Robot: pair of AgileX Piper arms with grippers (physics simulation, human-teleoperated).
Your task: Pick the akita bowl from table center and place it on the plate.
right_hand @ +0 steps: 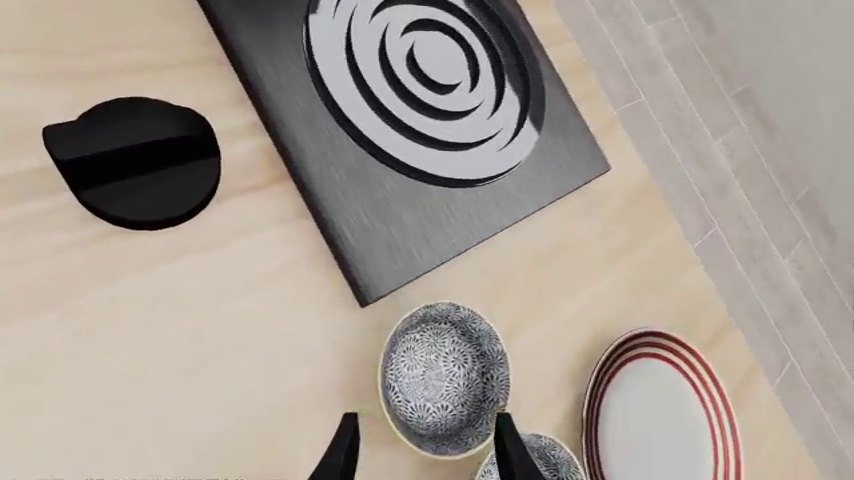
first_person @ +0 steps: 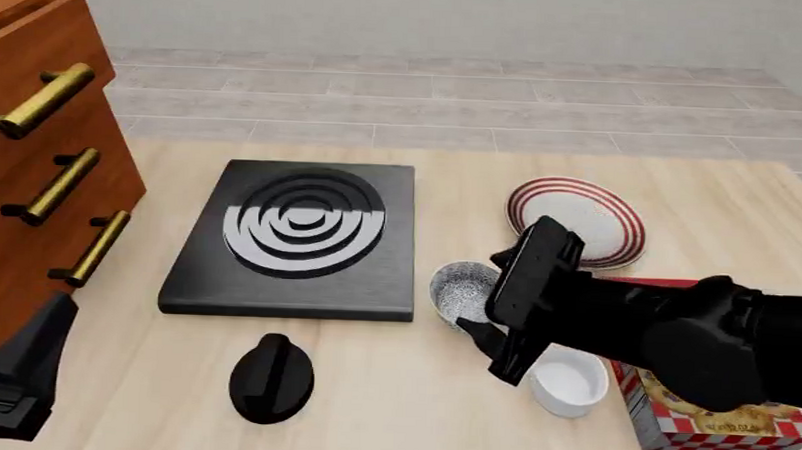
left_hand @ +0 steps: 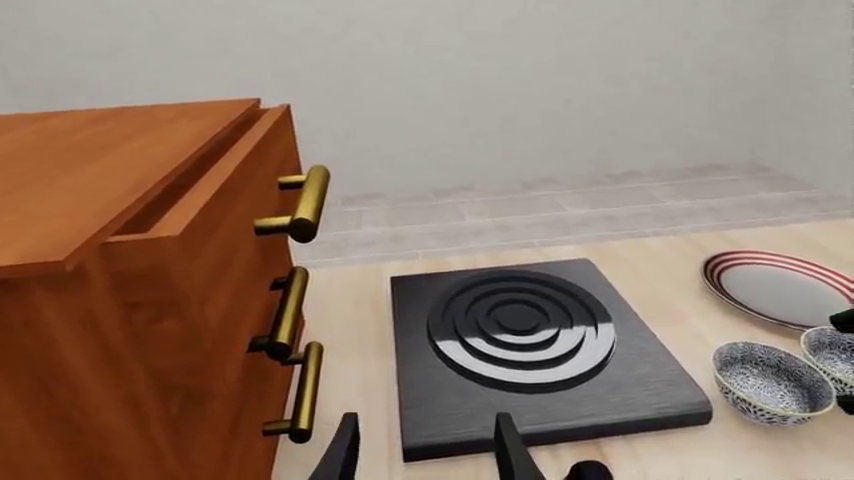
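Observation:
The akita bowl [right_hand: 445, 378] is a speckled bowl on the table just off the stove plate's corner, also seen in the front view [first_person: 461, 289] and the left wrist view [left_hand: 767, 382]. A second bowl like it [right_hand: 537, 462] sits beside it toward the plate [right_hand: 661, 412]. The plate [first_person: 577, 221] is white with red stripes and holds nothing. My right gripper [right_hand: 427, 455] hangs open over the akita bowl's near rim, its fingers to either side [first_person: 481, 335]. My left gripper [left_hand: 424, 455] is open and holds nothing, low at the table's near left [first_person: 23, 372].
A black square stove plate [first_person: 301, 237] lies left of the bowls. A black knob [first_person: 272, 378] sits in front of it. A white ramekin [first_person: 567, 383] and a red checkered box [first_person: 714, 431] are under my right arm. A wooden drawer cabinet [first_person: 44, 142] stands at far left.

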